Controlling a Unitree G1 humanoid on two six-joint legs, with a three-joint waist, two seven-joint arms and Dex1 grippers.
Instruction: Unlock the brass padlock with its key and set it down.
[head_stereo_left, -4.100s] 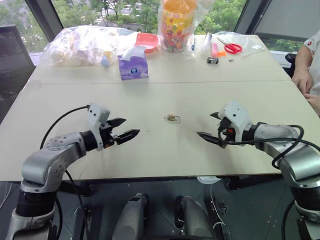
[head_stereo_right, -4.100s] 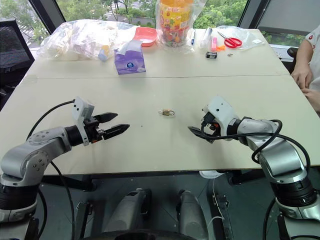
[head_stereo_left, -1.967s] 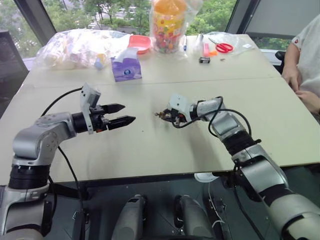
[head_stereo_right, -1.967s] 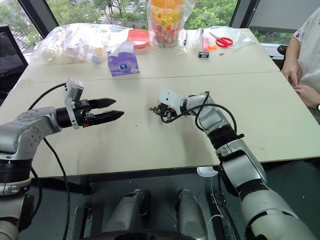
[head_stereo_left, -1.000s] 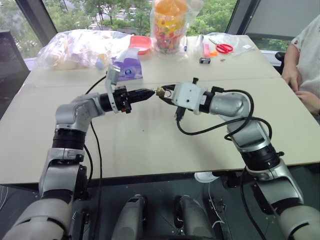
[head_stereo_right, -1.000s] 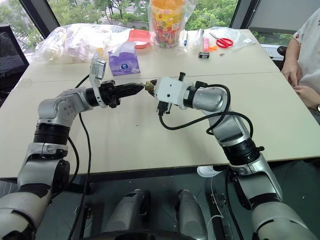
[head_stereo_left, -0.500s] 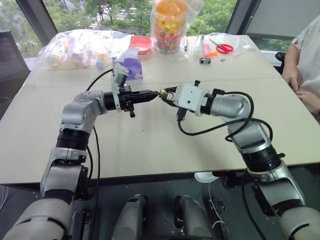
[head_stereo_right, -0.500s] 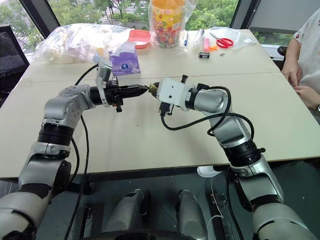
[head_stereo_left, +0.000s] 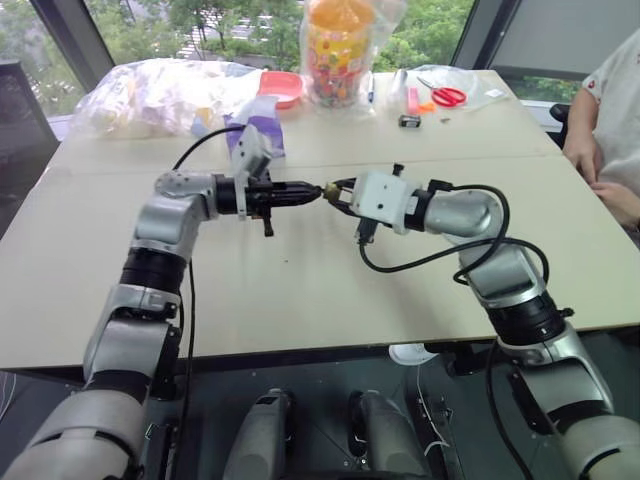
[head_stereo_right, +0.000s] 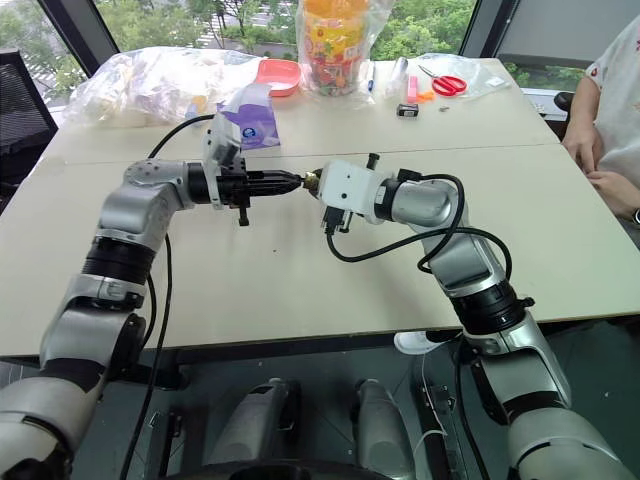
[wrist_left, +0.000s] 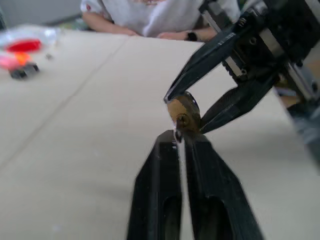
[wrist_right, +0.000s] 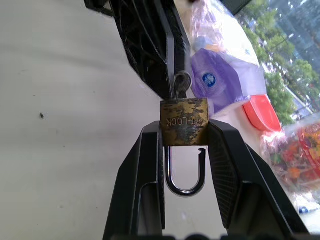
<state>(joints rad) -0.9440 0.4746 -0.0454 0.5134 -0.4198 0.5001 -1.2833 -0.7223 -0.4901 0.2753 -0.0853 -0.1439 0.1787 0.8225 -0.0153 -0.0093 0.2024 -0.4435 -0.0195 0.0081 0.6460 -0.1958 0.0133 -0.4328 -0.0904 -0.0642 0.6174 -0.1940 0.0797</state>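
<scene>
Between my right gripper's (wrist_right: 184, 145) closed fingers the brass padlock (wrist_right: 183, 121) hung above the table; its shackle (wrist_right: 185, 169) had sprung free. My left gripper (wrist_left: 181, 141), slackening, still touched the key (wrist_right: 180, 84). Unlocked, I judged; set-down remained.

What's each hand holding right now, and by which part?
Right hand clamps the brass padlock by the two sides of its body, above the table, shackle freed on one side. Left hand pinches the key, seated in the lock's keyhole.
</scene>
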